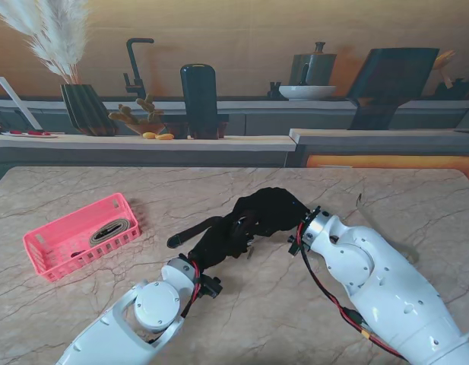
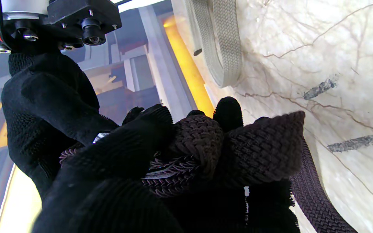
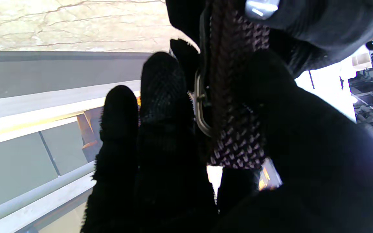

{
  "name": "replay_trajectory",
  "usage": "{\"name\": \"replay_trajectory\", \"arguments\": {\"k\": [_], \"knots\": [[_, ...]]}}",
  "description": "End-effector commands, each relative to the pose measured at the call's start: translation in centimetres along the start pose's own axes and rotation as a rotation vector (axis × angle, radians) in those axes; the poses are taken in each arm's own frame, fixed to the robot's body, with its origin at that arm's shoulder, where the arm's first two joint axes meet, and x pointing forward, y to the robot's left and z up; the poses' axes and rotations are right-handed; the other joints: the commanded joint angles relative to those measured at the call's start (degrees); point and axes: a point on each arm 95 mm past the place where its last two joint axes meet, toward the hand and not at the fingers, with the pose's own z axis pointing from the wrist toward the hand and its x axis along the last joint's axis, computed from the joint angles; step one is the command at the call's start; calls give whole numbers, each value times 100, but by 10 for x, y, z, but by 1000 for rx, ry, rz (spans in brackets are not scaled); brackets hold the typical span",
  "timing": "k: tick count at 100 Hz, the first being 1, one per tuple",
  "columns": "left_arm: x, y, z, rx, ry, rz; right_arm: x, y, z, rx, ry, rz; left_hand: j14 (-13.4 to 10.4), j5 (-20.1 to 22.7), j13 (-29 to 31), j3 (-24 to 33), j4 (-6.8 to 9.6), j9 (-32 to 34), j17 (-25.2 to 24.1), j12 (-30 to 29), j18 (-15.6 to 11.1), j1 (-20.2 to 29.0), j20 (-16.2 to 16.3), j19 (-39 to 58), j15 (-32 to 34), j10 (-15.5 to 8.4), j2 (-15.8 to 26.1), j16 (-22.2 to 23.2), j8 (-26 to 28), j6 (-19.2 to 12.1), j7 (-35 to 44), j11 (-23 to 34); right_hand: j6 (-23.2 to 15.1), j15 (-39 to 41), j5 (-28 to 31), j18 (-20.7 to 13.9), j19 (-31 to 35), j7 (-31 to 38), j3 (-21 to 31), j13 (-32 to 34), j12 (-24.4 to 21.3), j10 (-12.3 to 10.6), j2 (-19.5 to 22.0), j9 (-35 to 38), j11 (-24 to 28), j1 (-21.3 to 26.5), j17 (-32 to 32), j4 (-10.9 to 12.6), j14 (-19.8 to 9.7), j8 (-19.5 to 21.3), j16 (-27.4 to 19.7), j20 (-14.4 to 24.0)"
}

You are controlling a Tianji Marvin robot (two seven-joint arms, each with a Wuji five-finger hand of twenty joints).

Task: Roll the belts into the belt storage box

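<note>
While both gloved robot hands, left robot hand and right robot hand, clutch the dark belt over the surface, its buckle is mostly hidden; a grey belt lies in the pink box.

Stand view looks down from above the shoulders onto the marble table, facing the counter behind it; both arms enter from the near corners and only the far part of the tabletop fits in frame. Left wrist view sits right behind the left hand, very close, looking along the fingers past the dark belt to the table and the far counter. Right wrist view is just as close behind the right hand, facing the table edge. All three share the dark belt, bunched between both hands at the middle of the table.
</note>
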Motion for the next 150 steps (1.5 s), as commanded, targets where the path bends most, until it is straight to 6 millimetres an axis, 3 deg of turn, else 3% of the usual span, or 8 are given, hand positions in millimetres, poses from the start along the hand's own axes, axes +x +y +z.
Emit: {"name": "replay_trajectory", "arguments": {"k": [1,5,25,39,46,57,93,150], "knots": [[6,1,2,8,17,-21,4,5,0,-27,-9,8,-14,-12,-245,348,95,-270,-294,-433,170,-583,26,-103,-141,-184,-63,-283,-224,-287,-424,367,-366,-76,865,-4,210,1275,852,301,83,-601,305,682,328,560,87,109,44,169,-50,82],[5,0,2,6,13,-21,4,11,0,-52,-17,5,55,-16,-433,326,225,-394,-516,-933,207,-935,4,-231,-354,-241,-42,-451,-342,-302,-588,449,-360,-70,882,16,221,1291,877,319,95,-590,295,694,330,562,94,107,63,175,-44,87],[3,-1,3,5,12,-20,8,42,-7,-156,-44,-44,-17,209,-1049,82,145,-399,-1224,-1483,-1,-1468,-880,-1328,-1379,-248,-304,-1295,-896,-333,-1278,42,-320,-29,882,78,233,1307,941,328,178,-554,301,684,369,585,65,115,96,216,2,99],[3,-2,4,12,4,-13,8,61,-12,-199,-55,-119,-68,838,-857,56,165,102,-1186,-1570,-205,-1072,-1078,-1338,-1469,-310,36,-1528,-855,-404,-1075,60,-325,-10,873,89,234,1314,944,326,212,-543,310,662,387,589,62,127,118,260,25,104],[3,-2,4,11,0,-9,9,68,-14,-216,-60,-149,-95,1076,-770,-115,-94,420,-1138,-1395,-333,-598,-1145,-1318,-1414,-345,-47,-1688,-758,-519,-879,14,-317,-8,871,100,231,1308,941,325,224,-524,317,650,394,594,51,135,118,272,30,105],[3,-2,4,6,-5,4,10,78,-16,-240,-65,-191,-75,1256,-678,-350,-169,815,-1092,-1128,-430,-99,-1170,-1292,-1313,-343,27,-1781,-786,-613,-660,-241,-299,-8,863,109,231,1303,932,324,240,-515,319,640,410,602,48,148,118,295,36,109],[2,-4,4,-16,-21,21,12,100,-20,-292,-72,-292,122,1511,-587,-1750,-75,971,-960,-1310,-251,1030,-1033,-962,-1104,-120,930,-1920,-941,-601,-369,-117,-305,-18,819,97,226,1276,884,328,248,-510,360,609,430,610,42,188,111,345,41,116],[7,6,1,12,-51,-81,12,51,8,-193,-30,-282,361,1536,-421,-2153,-3,1013,-803,-1646,18,1243,-772,-425,-663,116,1049,-1865,-1064,-267,-384,132,-213,42,750,120,262,1216,765,343,207,-444,366,593,484,655,69,326,100,302,79,135]]}}
